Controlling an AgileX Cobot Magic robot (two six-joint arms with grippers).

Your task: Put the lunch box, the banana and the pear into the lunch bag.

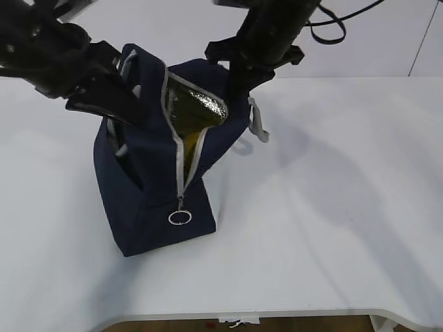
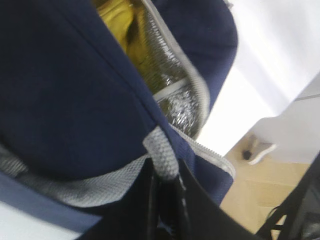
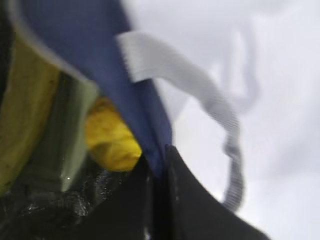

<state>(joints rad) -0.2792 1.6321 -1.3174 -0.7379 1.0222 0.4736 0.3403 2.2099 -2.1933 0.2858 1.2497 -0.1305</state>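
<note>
White table (image 1: 332, 228) against a pale wall, with a bit of wood floor showing past its near edge. The navy lunch bag (image 1: 149, 200) stands upright left of center, zipper open down its near face, metal ring pull (image 1: 180, 217) hanging low and the foil lining (image 1: 201, 107) catching the light.

The left gripper (image 2: 167, 200) has its jaws clamped on the bag's left rim, right where a grey handle strap (image 2: 160, 155) is sewn on. The right gripper (image 3: 159, 200) is pinched shut on the navy fabric of the far right rim, the other grey handle (image 3: 210, 105) dangling outside.

Inside, the right wrist view shows the pear (image 3: 110, 137) tucked beside the lunch box (image 3: 75, 130), and the banana (image 3: 25, 115) at the left. Both arms leave most of the opening visible from the exterior view.
</note>
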